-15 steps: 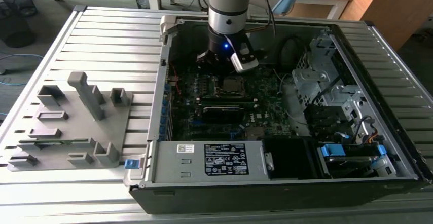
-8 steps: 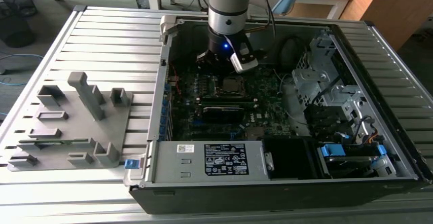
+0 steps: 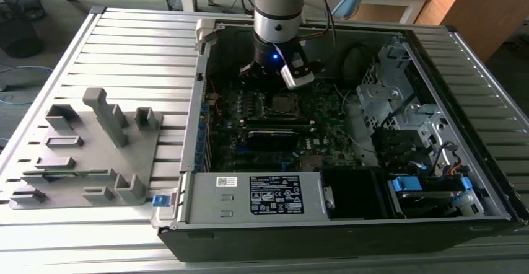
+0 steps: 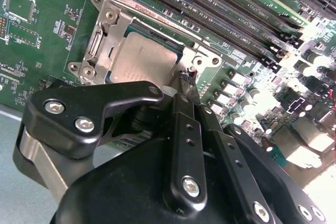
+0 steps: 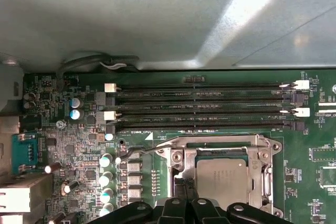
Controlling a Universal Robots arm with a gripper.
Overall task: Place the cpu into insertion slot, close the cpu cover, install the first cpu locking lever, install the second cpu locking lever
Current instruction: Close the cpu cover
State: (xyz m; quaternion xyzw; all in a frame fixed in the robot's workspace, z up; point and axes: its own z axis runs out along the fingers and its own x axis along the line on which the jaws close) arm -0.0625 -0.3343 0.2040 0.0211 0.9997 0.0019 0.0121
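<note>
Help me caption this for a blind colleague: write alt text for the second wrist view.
Black gripper, fingers together, tips at the edge of the cpu cover, which lies down over the silver cpu on a green motherboard. Long black memory slots run alongside.

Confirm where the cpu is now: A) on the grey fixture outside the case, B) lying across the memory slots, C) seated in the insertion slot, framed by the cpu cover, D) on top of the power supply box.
C: in the first wrist view the cpu lies flat inside the window of the cpu cover, down on the motherboard.
</note>
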